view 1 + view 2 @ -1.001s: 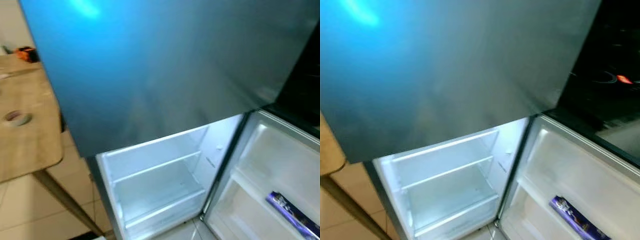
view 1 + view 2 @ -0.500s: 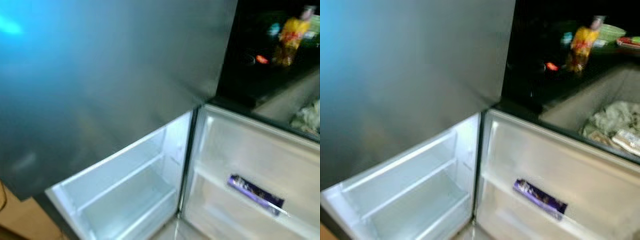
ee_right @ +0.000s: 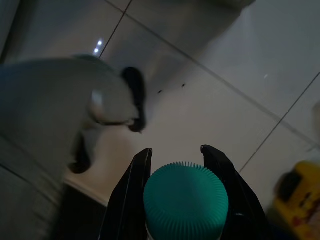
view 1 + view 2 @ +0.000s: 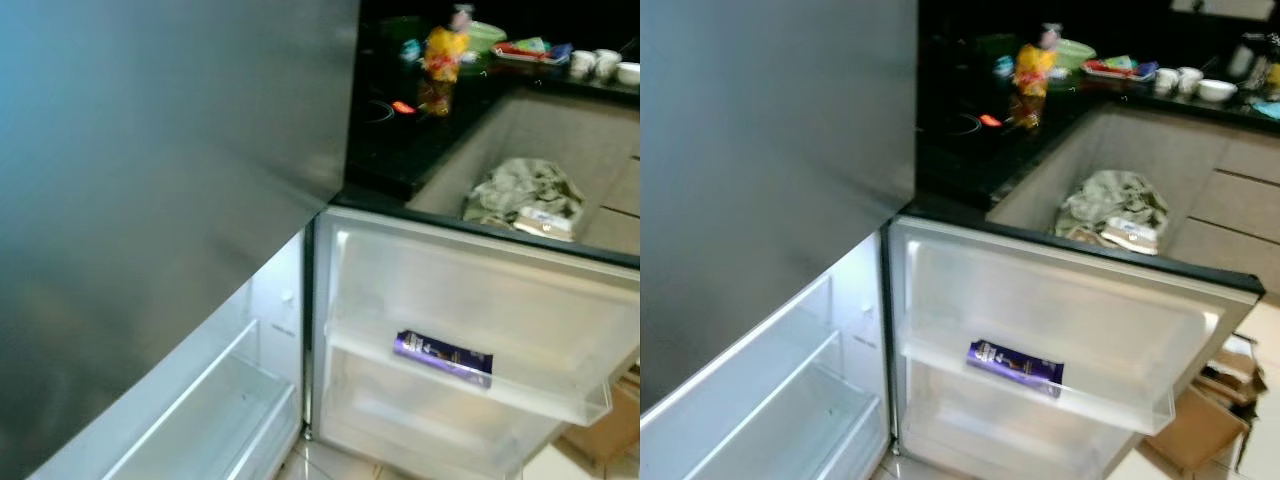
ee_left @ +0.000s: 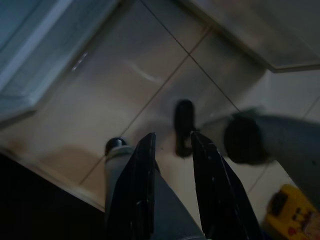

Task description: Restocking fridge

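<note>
Right gripper [image 3: 172,152] clamps a green-capped bottle [image 3: 185,196], left gripper [image 5: 170,145] slightly parted, empty; fridge door [image 4: 1060,310] at three o'clock could snag it.

The fridge [image 4: 150,200] stood on the left with its lower door [image 4: 1060,330] swung open to the right. A wrapped bar [image 4: 1015,366] lay in the door's shelf [image 4: 1110,410], and the shelves [image 4: 770,400] inside the compartment lay to the left of the door. Behind the door ran a counter [image 4: 970,160] bearing a bottle [image 4: 1033,75], bowls [image 4: 1185,82] and a tray [image 4: 1115,68]. A bundle of cloth [image 4: 1110,205] sat just behind the door's top edge. Cardboard boxes [image 4: 1200,420] lay on the floor at the door's right.
</note>
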Tool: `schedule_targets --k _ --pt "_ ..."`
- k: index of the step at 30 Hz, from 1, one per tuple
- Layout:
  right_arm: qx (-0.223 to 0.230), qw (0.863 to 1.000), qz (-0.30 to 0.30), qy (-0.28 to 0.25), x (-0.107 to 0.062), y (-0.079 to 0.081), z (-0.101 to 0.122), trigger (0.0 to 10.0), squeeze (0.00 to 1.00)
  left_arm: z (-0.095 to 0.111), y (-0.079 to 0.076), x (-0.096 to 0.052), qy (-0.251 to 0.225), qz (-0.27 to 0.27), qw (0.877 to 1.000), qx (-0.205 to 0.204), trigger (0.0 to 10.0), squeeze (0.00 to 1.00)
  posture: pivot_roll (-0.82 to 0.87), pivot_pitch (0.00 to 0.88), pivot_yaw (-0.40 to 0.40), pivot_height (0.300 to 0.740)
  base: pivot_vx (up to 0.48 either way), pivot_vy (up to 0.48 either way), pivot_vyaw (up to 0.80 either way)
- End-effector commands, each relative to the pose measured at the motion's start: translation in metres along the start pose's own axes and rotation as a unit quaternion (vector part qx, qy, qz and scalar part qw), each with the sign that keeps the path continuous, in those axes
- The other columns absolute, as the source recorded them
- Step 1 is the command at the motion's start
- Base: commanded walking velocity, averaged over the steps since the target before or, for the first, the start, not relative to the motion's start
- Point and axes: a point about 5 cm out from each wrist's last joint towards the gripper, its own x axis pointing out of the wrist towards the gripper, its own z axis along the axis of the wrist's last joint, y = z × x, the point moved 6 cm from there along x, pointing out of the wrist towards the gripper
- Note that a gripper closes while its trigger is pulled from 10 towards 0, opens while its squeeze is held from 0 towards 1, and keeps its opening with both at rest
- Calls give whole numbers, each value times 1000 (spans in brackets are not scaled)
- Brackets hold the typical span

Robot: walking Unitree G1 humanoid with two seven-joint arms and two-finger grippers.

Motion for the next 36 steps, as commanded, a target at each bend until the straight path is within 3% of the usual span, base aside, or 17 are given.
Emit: schedule_targets --k 1,32,36 --pt "7 1000 -9 10 -2 -7 -9 10000 0 4 -4 2 -4 -5 1000 6 10000 0 -79 23 9 740 0 0 -800" --pt "9 1000 -20 4 -2 -8 -8 10000 0 7 -3 2 -7 -3 1000 9 10000 0 -79 28 14 740 0 0 -794" --pt "7 1000 -27 -1 -3 -11 -6 10000 0 8 -2 2 -7 -3 1000 10 10000 0 -77 26 13 740 0 0 0"
